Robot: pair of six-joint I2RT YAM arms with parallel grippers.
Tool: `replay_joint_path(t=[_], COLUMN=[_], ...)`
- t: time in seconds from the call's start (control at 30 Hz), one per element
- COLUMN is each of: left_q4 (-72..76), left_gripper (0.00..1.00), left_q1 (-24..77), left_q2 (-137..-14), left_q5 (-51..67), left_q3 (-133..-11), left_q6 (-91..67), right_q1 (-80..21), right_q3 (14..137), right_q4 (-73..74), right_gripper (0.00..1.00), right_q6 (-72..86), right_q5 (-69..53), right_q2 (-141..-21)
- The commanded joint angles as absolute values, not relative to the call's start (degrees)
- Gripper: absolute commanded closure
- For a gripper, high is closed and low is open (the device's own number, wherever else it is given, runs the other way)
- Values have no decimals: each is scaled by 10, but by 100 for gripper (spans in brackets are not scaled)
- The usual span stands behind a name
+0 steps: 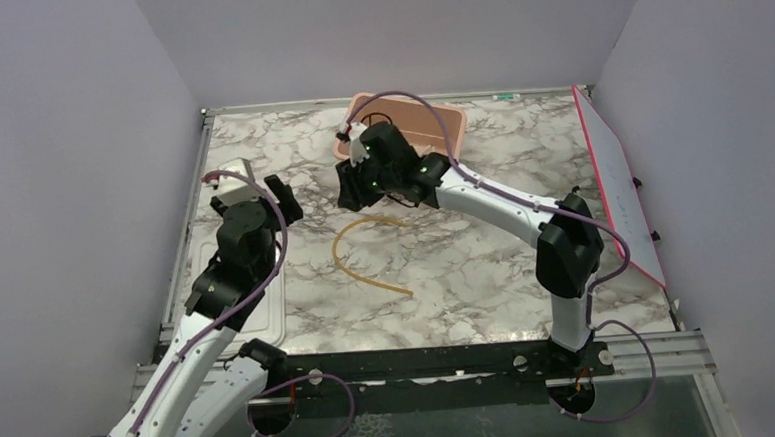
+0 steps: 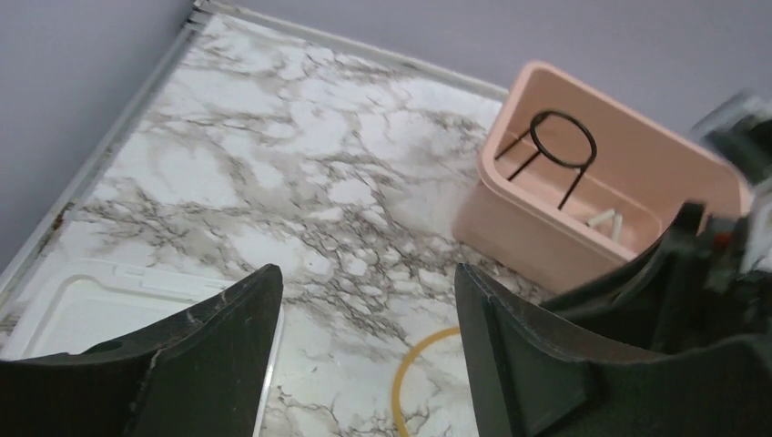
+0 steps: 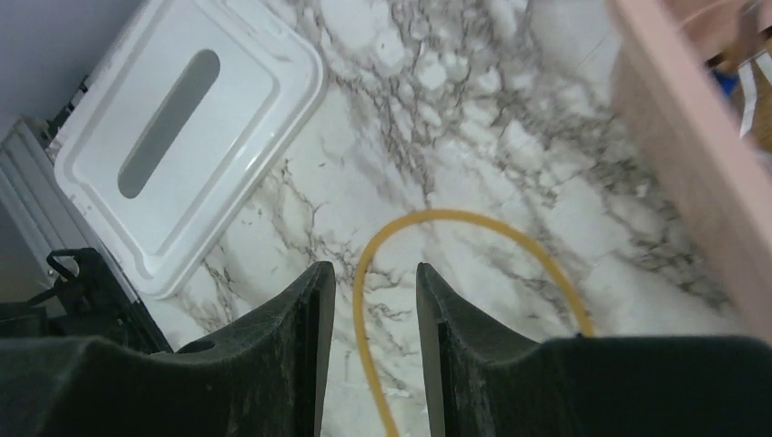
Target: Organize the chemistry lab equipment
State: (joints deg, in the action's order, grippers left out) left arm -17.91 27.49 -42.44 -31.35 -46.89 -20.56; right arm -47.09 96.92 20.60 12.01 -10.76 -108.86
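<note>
Both open: left end effector [image 2: 366, 273], right end effector [image 3: 373, 270] over tan tube [image 3: 473, 224] on marble [image 3: 273, 228] beside tub [image 2: 510, 232]

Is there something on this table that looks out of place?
Yes. The tan rubber tube lies loose and curved on the marble table, outside the pink tub where the black ring stand stands. The right gripper hangs above it, jaws open.

curved tan rubber tube [image 1: 335, 253] lies flat near the middle of the marble table [image 1: 486, 263], bent in an open arc. black wire ring stand [image 2: 574, 187] stands upright inside the pink tub [image 2: 546, 246] at the table's far edge, small white pieces [image 2: 608, 218] beside it.
</note>
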Motion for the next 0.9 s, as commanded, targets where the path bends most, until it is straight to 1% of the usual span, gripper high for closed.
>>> replay_joint_path(t=[0.0, 0.1, 0.23, 0.47, 0.6, 0.8, 0.87], left_q4=[-170, -174, -185, -190, -191, -196, -199], left_gripper=[25, 23, 22, 22, 22, 21, 21], left_q1=[274, 274, 274, 274, 273, 269, 267], left_q2=[-370, -359, -353, -356, -349, -352, -355], left_q5=[-429, -445, -470, -471, -473, -484, -484], left_q3=[-438, -427, -422, -424, -422, -424, -424], left_q6=[-229, -236, -259, -270, -272, -276, -278], right_q1=[-512, -534, -554, -579, -586, -604, -608], right_q3=[960, 999, 1031, 1112, 1144, 1161, 1158], right_q4=[243, 283, 299, 346, 379, 419, 422], right_gripper=[57, 57, 57, 58, 62, 63, 63], right_q6=[225, 255, 281, 302, 313, 302, 299], right_q5=[-26, -29, -37, -4, 48, 109, 108], right_q2=[-1144, -1198, -1256, -1338, -1363, -1374, -1375])
